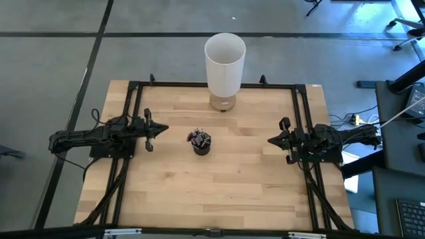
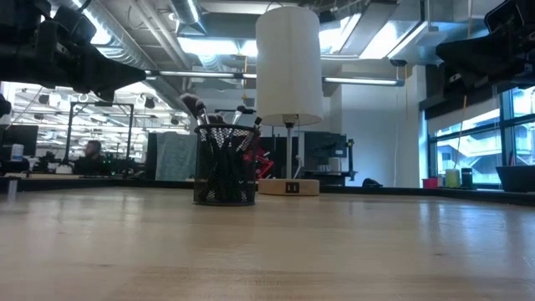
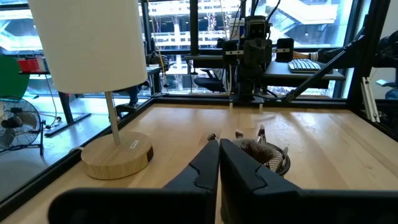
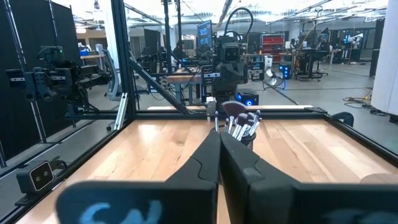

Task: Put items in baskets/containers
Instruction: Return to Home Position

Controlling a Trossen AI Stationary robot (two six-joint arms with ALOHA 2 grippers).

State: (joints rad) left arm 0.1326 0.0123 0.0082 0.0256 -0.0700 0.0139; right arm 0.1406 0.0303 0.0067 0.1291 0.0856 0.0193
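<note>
On the wooden tabletop (image 1: 219,192), a white lamp (image 1: 224,63) stands behind the dark cup (image 1: 201,147), the left tool (image 1: 163,129) and right tool (image 1: 271,140) hang well apart from the cup on either side, both clenched on nothing, and the brushes (image 1: 198,137) stand bunched inside that cup.

Open-plan robotics lab, office floor adjoining.
A wooden counter (image 1: 219,192) is sitting inside a black metal frame (image 1: 172,84) on grey concrete; exposed ducts (image 2: 159,58) are running overhead; further arm rigs (image 4: 51,79) and monitors (image 4: 204,31) are standing beyond it; a person (image 2: 90,153) is sitting at a far desk; a keyboard (image 1: 412,219) is lying on a side desk.
</note>
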